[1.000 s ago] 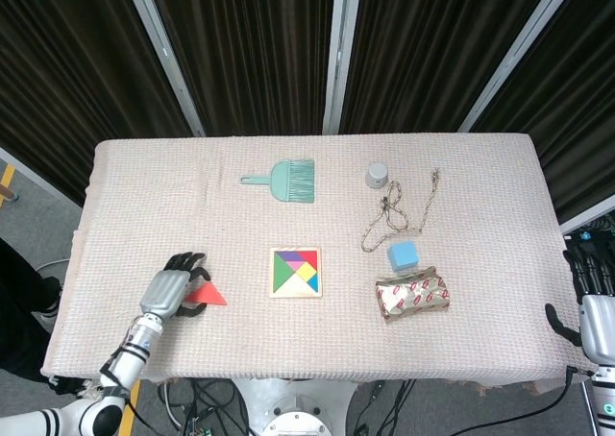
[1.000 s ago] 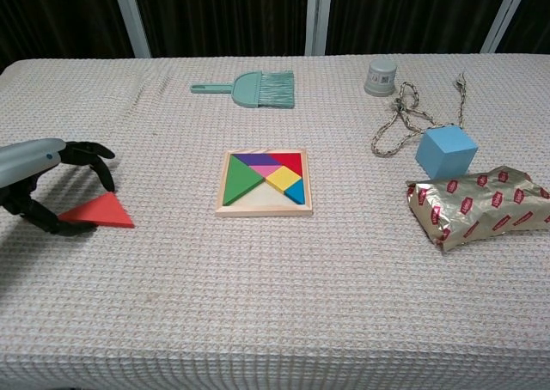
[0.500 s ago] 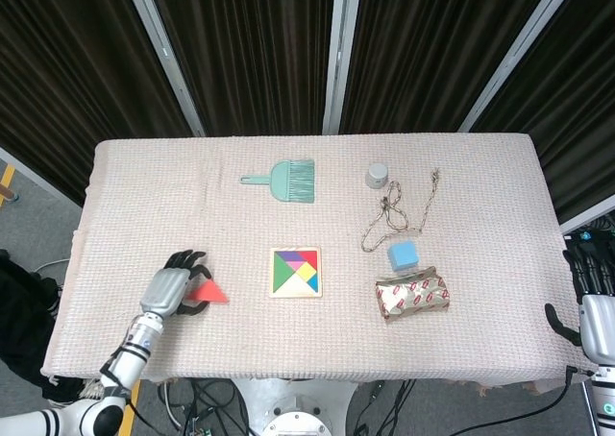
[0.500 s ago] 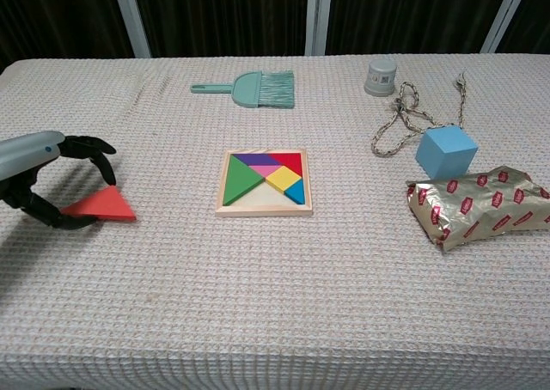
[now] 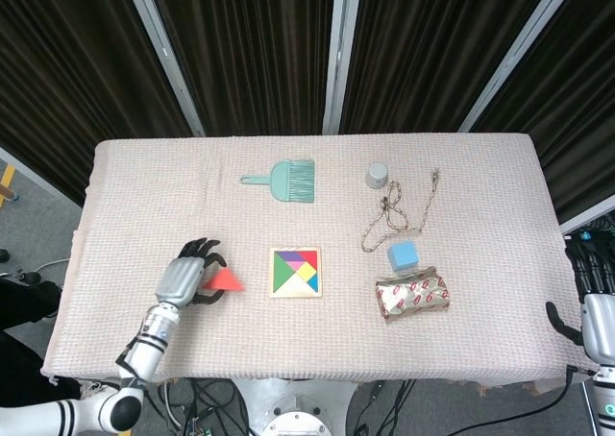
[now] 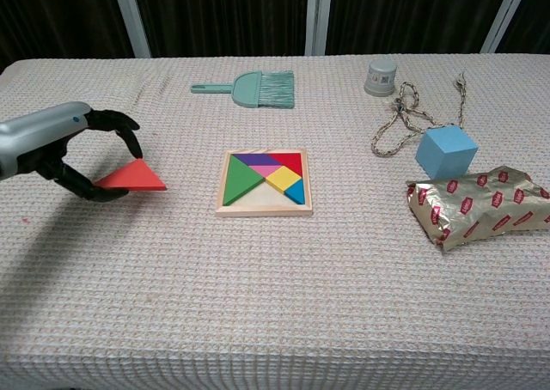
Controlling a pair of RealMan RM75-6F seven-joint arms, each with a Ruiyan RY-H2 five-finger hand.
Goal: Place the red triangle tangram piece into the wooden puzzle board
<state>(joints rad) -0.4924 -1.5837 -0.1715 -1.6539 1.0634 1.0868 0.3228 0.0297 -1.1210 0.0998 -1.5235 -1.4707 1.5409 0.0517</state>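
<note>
My left hand (image 5: 188, 278) (image 6: 73, 149) pinches the red triangle (image 5: 227, 281) (image 6: 133, 177) and holds it above the cloth, left of the wooden puzzle board (image 5: 295, 272) (image 6: 263, 182). The board lies flat at the table's middle. It holds green, purple, red, yellow and blue pieces, with a bare wooden gap along its near edge. My right hand (image 5: 594, 300) hangs beyond the table's right edge with nothing in it; whether its fingers are apart or curled does not show.
A teal brush (image 5: 283, 181) (image 6: 249, 89) lies behind the board. To the right are a grey cap (image 5: 377, 175), a loose rope (image 5: 394, 210), a blue cube (image 5: 404, 255) (image 6: 445, 149) and a foil snack bag (image 5: 413, 295) (image 6: 477, 204).
My left hand has lifted the red triangle off the cloth and carried it right, toward the board. The right hand has not moved.
</note>
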